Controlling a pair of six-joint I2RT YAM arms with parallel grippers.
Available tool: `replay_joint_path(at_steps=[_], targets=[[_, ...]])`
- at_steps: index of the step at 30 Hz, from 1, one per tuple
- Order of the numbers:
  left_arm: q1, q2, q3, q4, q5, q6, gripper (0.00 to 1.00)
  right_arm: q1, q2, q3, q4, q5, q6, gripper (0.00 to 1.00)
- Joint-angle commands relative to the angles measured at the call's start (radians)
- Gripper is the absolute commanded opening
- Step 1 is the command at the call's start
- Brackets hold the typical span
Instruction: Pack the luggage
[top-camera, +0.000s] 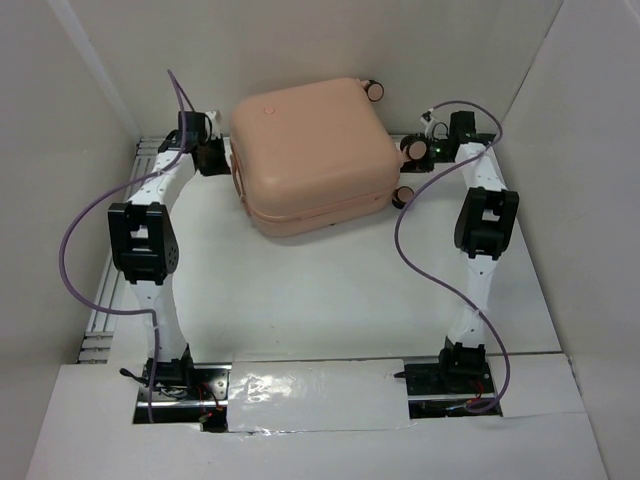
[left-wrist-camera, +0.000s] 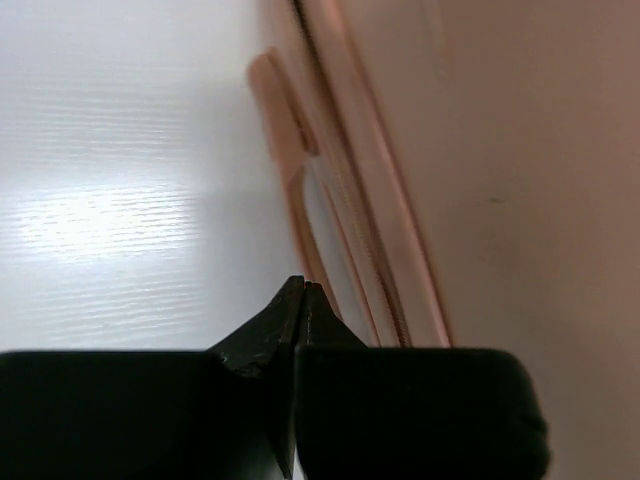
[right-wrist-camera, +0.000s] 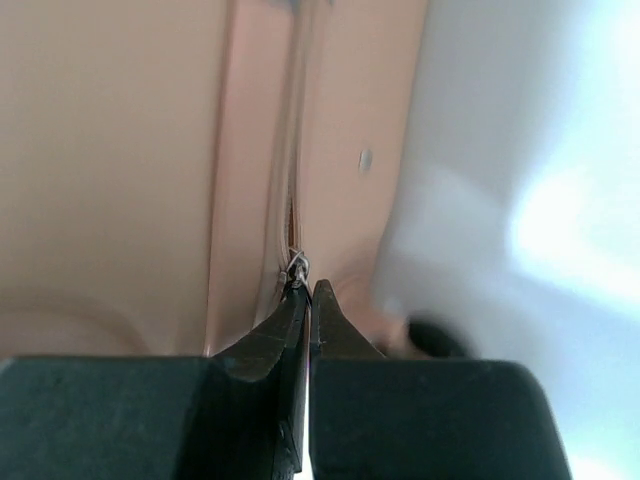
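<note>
The peach-pink luggage (top-camera: 310, 155) lies flat and closed at the back of the table, its wheels (top-camera: 376, 90) toward the right. My left gripper (top-camera: 215, 157) is shut and empty at its left side. In the left wrist view the closed tips (left-wrist-camera: 303, 285) sit just beside the luggage's side handle (left-wrist-camera: 285, 150) and the shell (left-wrist-camera: 500, 150). My right gripper (top-camera: 408, 158) is at the luggage's right side. In the right wrist view its tips (right-wrist-camera: 310, 288) are shut on the small metal zipper pull (right-wrist-camera: 298, 265) on the seam of the shell (right-wrist-camera: 120, 150).
White walls enclose the table on three sides. A metal rail (top-camera: 110, 300) runs along the left edge. Purple cables (top-camera: 75, 230) loop beside both arms. A dark blurred wheel (right-wrist-camera: 435, 338) shows close to the right fingers.
</note>
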Motion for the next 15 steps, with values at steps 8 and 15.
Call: replay_joint_path(at_steps=[8, 15], targets=[[0.005, -0.201, -0.225, 0.017, 0.238, 0.161, 0.14, -0.013, 0.142, 0.096, 0.437, 0.346, -0.162, 0.0], [0.043, -0.299, -0.351, 0.069, 0.456, 0.301, 0.51, -0.004, 0.153, 0.105, 0.407, 0.298, -0.186, 0.0]])
